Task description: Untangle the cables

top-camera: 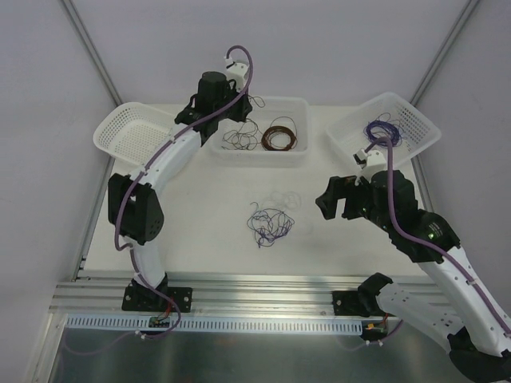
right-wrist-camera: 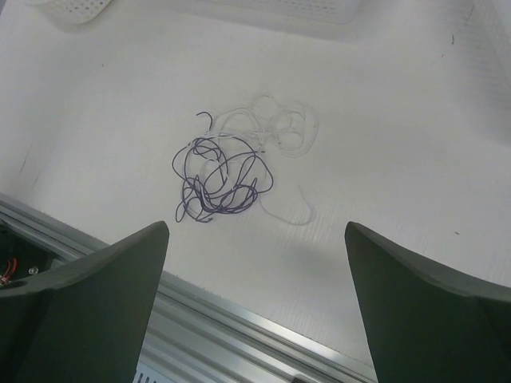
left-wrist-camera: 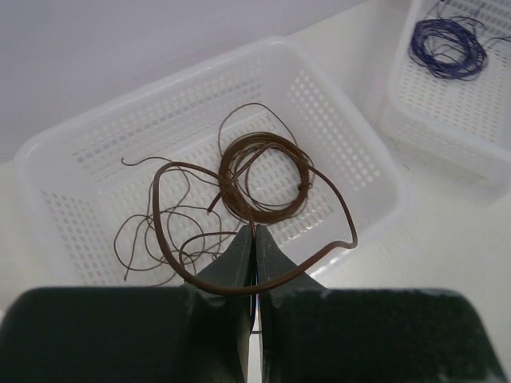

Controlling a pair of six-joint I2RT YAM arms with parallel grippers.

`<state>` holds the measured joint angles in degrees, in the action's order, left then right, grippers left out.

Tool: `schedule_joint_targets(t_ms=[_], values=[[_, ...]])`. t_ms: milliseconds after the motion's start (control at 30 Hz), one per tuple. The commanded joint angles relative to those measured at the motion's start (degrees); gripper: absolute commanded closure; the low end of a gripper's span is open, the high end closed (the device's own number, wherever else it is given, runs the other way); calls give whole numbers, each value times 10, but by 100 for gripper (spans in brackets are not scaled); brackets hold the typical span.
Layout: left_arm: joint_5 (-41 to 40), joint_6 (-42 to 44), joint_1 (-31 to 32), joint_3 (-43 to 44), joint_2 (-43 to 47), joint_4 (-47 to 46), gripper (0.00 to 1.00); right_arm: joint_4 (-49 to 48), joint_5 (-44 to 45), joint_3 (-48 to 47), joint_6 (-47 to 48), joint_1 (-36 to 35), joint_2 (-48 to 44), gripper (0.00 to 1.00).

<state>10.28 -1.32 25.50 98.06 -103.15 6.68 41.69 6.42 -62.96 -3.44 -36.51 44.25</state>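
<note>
The cables left on the table are a small clump of dark purple strands [top-camera: 270,221] with whitish-clear strands [right-wrist-camera: 279,128] at its far side; the clump shows in the right wrist view [right-wrist-camera: 219,179]. My left gripper [top-camera: 242,102] hangs over the middle basket [top-camera: 259,155]. In its wrist view it [left-wrist-camera: 254,239] is shut on a brown cable strand [left-wrist-camera: 164,239] that loops across its fingertips. My right gripper [top-camera: 335,199] is open and empty, above the table to the right of the clump [right-wrist-camera: 255,227].
The middle basket [left-wrist-camera: 160,88] holds a neat brown coil [left-wrist-camera: 263,175] and loose brown strands [left-wrist-camera: 152,231]. A right basket [top-camera: 415,140] holds a purple coil [top-camera: 383,128]. A left basket [top-camera: 132,132] stands tilted. An aluminium rail [top-camera: 263,287] runs along the near edge.
</note>
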Motion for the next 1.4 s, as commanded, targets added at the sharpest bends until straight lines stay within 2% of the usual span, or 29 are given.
schedule_joint_targets(t_ms=[0,133,167,200,300,333,400,433,500,533,667,900,1067,1200,1267,1367], values=[[17,-11,-31,67,-76,1,100,6,11,4,9,3,-4,3],[30,-22,-50,131,-151,2,98,15,17,13,10,2,-6,3],[34,-25,-53,137,-171,2,93,17,18,14,10,2,-6,3],[43,-29,-58,143,-178,2,81,19,25,15,10,3,-7,3],[61,-35,-61,141,-183,3,60,15,34,22,8,2,-7,3],[69,-39,-61,135,-178,3,56,14,35,23,9,3,-6,3],[73,-50,-61,119,-153,3,47,9,35,28,6,3,-1,3],[74,-54,-61,98,-141,3,39,8,33,28,5,3,0,3],[76,-80,-60,57,-98,4,31,1,34,38,-2,3,4,3],[77,-90,-59,40,-81,5,22,-3,35,42,-3,3,6,3],[73,-147,-47,-62,34,12,9,-11,32,56,-15,3,16,3],[36,-213,24,-282,201,36,6,-37,16,88,-45,3,44,2],[18,-261,97,-385,278,46,8,-79,-7,128,-74,2,79,1],[-5,-297,159,-455,296,48,12,-110,-29,152,-89,3,109,7],[-19,-313,172,-469,288,48,13,-133,-48,161,-101,3,121,12],[-29,-329,195,-478,261,47,16,-170,-59,180,-120,2,145,16]])
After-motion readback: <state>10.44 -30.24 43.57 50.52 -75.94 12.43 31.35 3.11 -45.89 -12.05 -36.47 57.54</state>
